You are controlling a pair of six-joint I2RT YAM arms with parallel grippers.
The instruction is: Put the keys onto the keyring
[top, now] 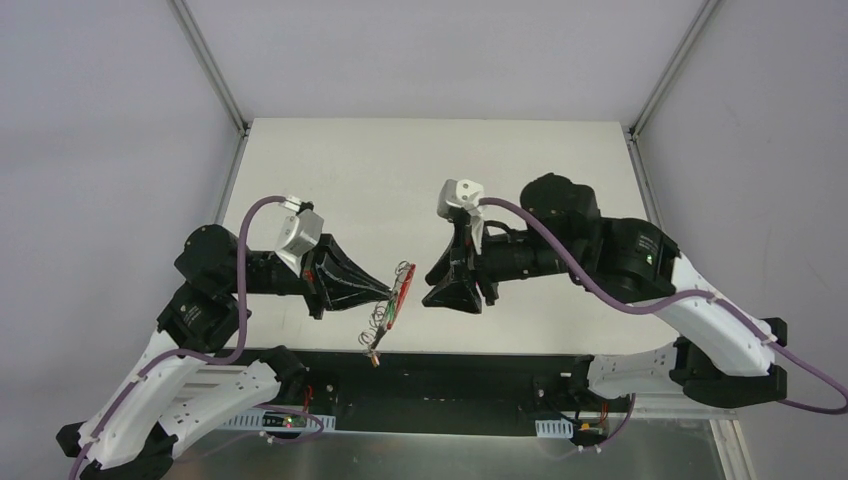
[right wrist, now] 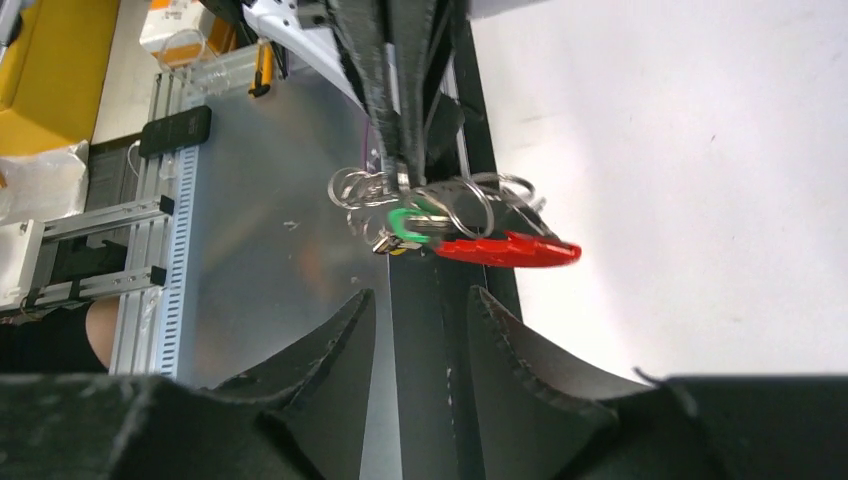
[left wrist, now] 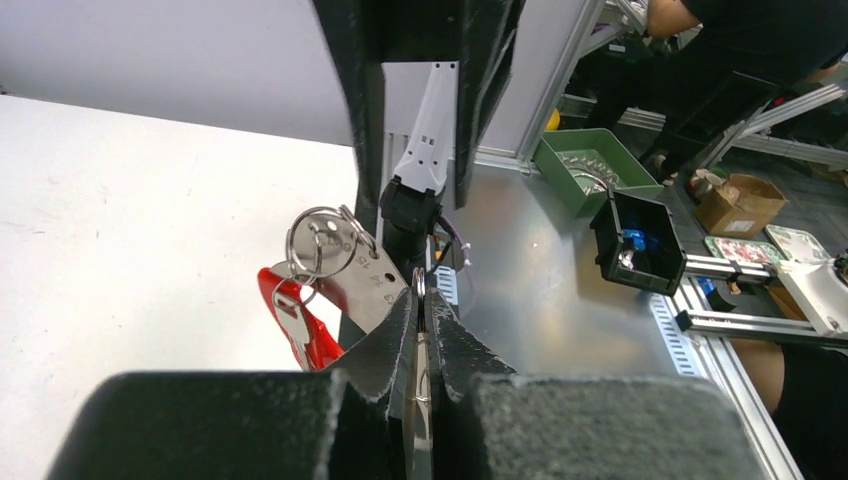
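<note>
Leftmost, the left end effector (top: 388,292) reaches toward the middle of the scene with its fingers pressed together. They pinch a thin silver part of the keyring (top: 404,288). In the left wrist view the two black fingertips (left wrist: 385,335) meet on that metal edge with no gap showing. The keyring is held up off the white tabletop (top: 400,170), above its near edge, with nothing resting underneath it. Its bright red section (left wrist: 300,322) hangs just left of the pinch, and a doubled silver wire ring (left wrist: 320,240) stands above the red part beside a flat silver piece (left wrist: 365,285) stamped with small figures. From above, the loop runs slantwise between the two arms, and the keys (top: 373,345) dangle from its lower end toward the black base rail (top: 450,370). The right wrist view shows a cluster of wire rings (right wrist: 470,205) along the loop. A green tag (right wrist: 405,222) and a speck of yellow sit just left of the red section.

To the right, the right end effector (right wrist: 420,297) faces the keyring with its fingers spread apart, a clear gap between them, and grips nothing. The keyring lies just beyond its fingertips rather than between them, near but apart. Behind it the right arm (top: 620,255) bends back toward the right side of the tabletop.
</note>
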